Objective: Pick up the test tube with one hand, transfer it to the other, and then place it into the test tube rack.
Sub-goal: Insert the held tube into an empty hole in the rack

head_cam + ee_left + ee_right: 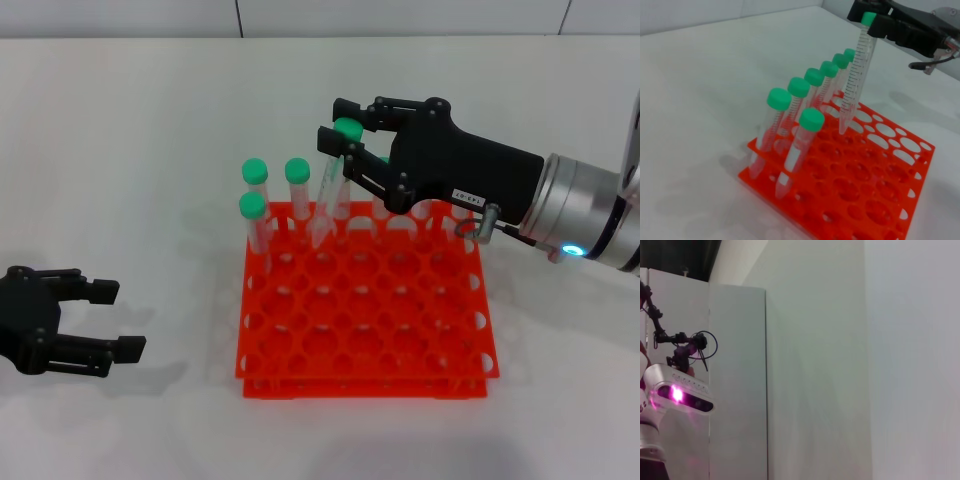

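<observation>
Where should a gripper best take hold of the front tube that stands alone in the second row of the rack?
By its green cap, from above. The front tube leans in the test tube rack, and only its cap and upper part stand clear. Other tubes stand close behind it, so fingers closing across the cap have the most room.

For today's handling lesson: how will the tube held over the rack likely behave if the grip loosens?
The tube is held near its green cap by the right gripper, so it would probably swing or slip. It looks smooth, round, empty and light, apt to roll. Its tip nears a hole in the rack.
</observation>
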`<action>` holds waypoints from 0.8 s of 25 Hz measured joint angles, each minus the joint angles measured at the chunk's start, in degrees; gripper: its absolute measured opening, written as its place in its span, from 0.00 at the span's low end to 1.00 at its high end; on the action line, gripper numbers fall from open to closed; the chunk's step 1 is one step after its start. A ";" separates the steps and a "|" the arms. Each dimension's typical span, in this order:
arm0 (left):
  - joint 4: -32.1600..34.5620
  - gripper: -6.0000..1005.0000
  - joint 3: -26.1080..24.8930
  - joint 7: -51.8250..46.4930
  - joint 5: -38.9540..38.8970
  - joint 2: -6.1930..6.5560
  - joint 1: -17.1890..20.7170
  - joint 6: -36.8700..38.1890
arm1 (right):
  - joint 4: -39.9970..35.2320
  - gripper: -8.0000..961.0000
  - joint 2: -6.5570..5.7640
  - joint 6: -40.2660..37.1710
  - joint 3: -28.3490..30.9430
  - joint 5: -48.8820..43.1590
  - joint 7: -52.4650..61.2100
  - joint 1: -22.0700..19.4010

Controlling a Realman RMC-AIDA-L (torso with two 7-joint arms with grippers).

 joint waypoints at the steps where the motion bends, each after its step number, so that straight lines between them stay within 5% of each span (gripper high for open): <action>1: 0.00 0.89 -0.12 0.00 0.00 0.00 -0.03 -0.07 | -0.08 0.30 0.00 0.18 -0.17 0.22 -0.04 0.01; 11: -0.14 0.89 -0.36 0.02 -0.02 0.07 -0.44 -0.48 | -0.21 0.30 0.00 0.68 -0.82 1.17 -0.34 0.06; 20: -0.79 0.89 -0.38 0.01 -0.06 0.08 -1.34 -1.11 | 1.25 0.30 0.00 3.57 -7.97 11.01 -7.04 1.63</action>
